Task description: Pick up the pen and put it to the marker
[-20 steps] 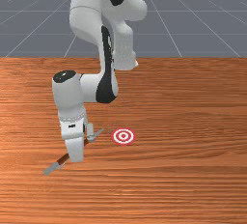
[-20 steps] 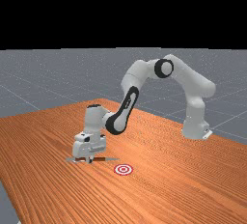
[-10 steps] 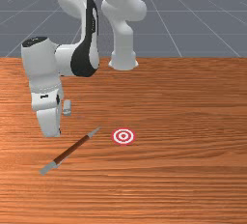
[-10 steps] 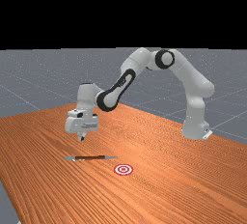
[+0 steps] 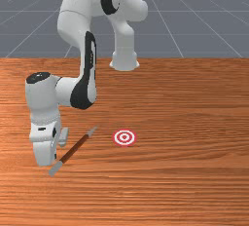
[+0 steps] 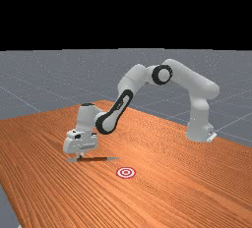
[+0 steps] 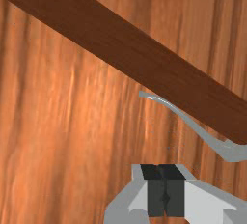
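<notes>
Hanging nr pen (image 5: 74, 147), fingers (image 6: 80, 156) tog., mkr (image 5: 124, 137) apart

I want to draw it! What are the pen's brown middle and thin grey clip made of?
The pen's brown middle looks like dull wood, with faint streaks, but could be painted plastic. Its grey clip looks like smooth metal, because a bright line shines along it.
</notes>
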